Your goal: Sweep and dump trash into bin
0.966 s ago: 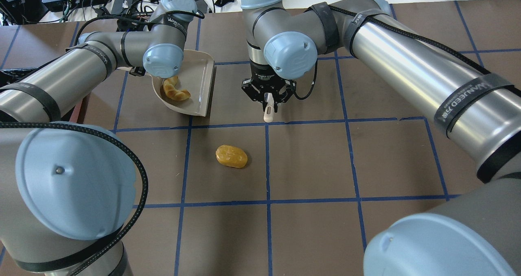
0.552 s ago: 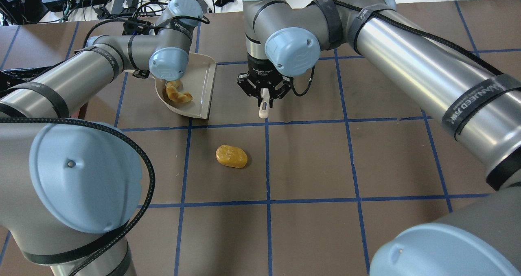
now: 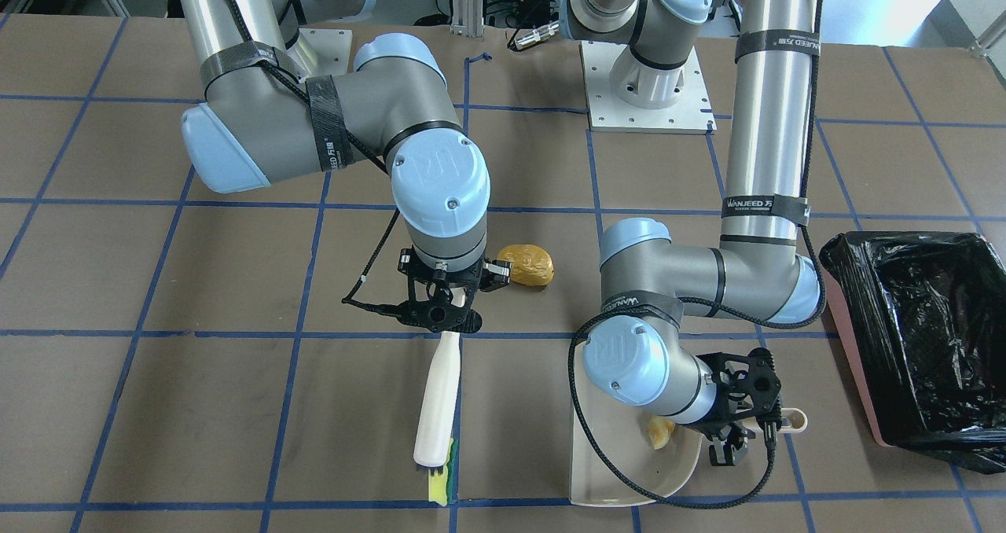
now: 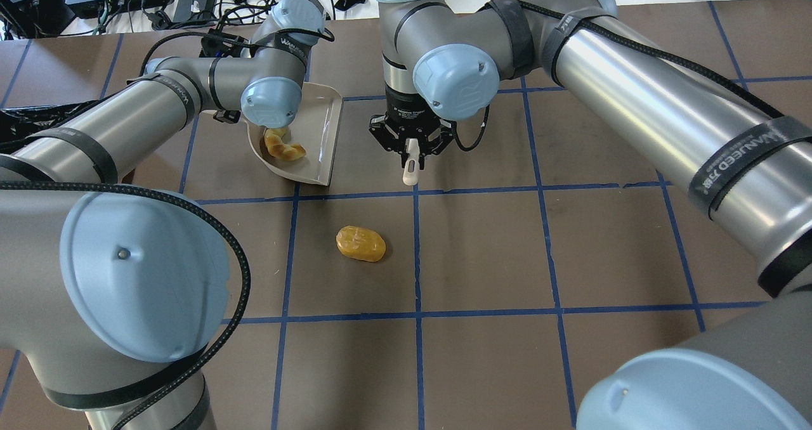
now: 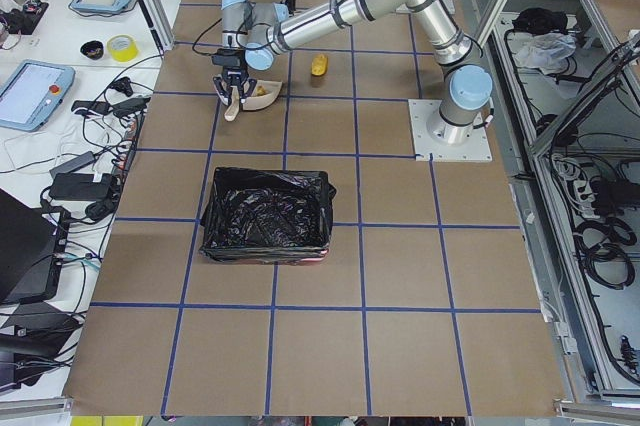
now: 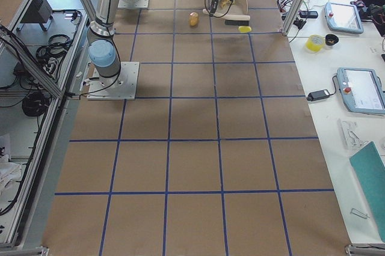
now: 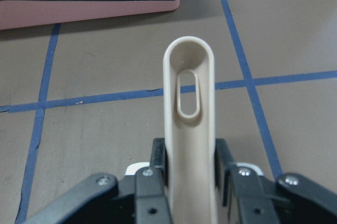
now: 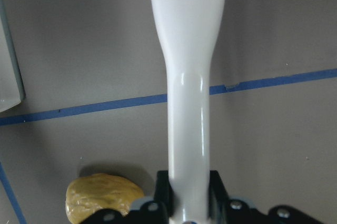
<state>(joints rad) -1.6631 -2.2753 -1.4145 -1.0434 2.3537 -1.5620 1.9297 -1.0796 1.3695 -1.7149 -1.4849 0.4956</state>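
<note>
The left hand (image 3: 743, 415) is being hidden from the overhead camera by its own grey wrist, and the brush's yellow and green bristle end is being blocked there by the right arm. The rectangular pink bin lined with crinkled black plastic (image 3: 896, 240) is being cut off at the front view's right edge.

The slotted handle of the beige plastic dustpan (image 3: 629, 446) is being gripped by the left hand, fingers pressed against both its sides. The long white plastic brush (image 3: 438, 395) is being clamped by the right hand (image 3: 442, 321), its yellow and green bristles showing at its far end.

The pale cream-orange curved peel piece (image 4: 283, 146) is being held inside the dustpan. The golden-brown potato-like lump (image 4: 360, 243) is being shown lying on the desk near the right hand, well apart from the bin.
</note>
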